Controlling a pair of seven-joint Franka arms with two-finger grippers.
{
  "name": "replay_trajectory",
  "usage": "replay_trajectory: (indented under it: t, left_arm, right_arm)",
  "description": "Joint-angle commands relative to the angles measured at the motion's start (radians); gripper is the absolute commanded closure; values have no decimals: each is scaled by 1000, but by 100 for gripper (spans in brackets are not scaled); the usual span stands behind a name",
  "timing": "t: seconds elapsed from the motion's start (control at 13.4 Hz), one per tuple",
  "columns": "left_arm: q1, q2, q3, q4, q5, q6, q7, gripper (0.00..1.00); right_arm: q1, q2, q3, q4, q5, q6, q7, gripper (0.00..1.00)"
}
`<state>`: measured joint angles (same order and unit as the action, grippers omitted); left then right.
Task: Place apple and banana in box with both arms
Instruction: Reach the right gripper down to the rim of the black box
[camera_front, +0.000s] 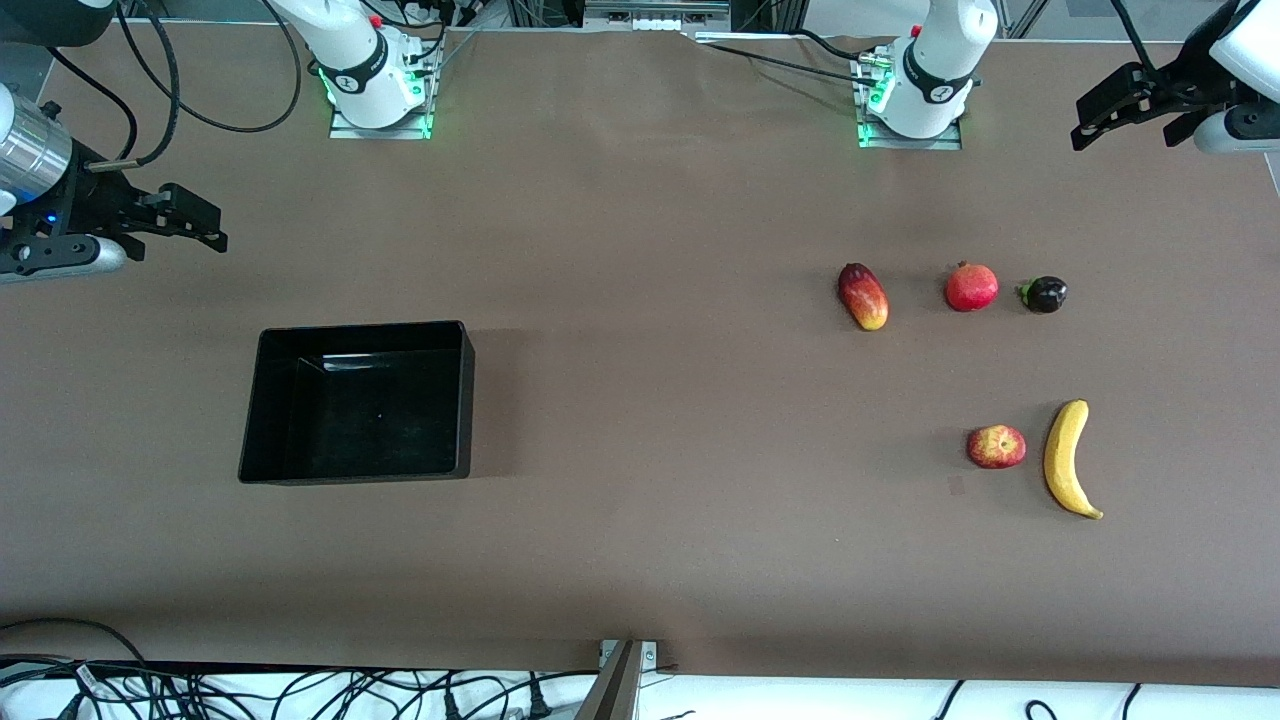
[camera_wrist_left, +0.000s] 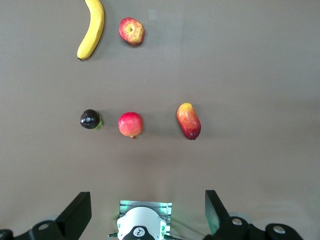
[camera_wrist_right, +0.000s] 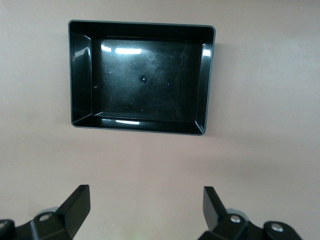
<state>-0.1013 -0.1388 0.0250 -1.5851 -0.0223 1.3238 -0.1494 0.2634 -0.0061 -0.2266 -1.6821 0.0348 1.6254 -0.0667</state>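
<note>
The apple (camera_front: 996, 446) and the banana (camera_front: 1068, 458) lie side by side on the brown table toward the left arm's end, the banana closer to that end. Both also show in the left wrist view, the apple (camera_wrist_left: 132, 31) and the banana (camera_wrist_left: 92, 27). The black box (camera_front: 360, 330) stands empty toward the right arm's end and shows in the right wrist view (camera_wrist_right: 80, 75). My left gripper (camera_front: 1120, 125) (camera_wrist_left: 147, 212) is open and empty, held high by its base. My right gripper (camera_front: 180, 240) (camera_wrist_right: 146, 207) is open and empty, high over the table's end.
Three other fruits lie in a row farther from the front camera than the apple: a dark-red-and-yellow oval fruit (camera_front: 863, 296) (camera_wrist_left: 188, 121), a red round fruit with a crown (camera_front: 971, 287) (camera_wrist_left: 130, 124) and a small dark purple fruit (camera_front: 1045, 294) (camera_wrist_left: 90, 119).
</note>
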Motion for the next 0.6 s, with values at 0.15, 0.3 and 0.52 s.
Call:
replay_trajectory:
  t: [0.15,0.3,0.52]
  left_arm:
    - [-3,-13,1,-15,-5,2,-4,0]
    - [-3,-13,1,-16,-5,6,-4,0]
    - [-3,-13,1,-16,-5,6,-4,0]
  right_arm:
    - [0,12,3,28,-10,-30,2,0]
    - [0,14,3,28,-13,-27,1,0]
    - [-9,92,-2,3,-73,-12,-5,0]
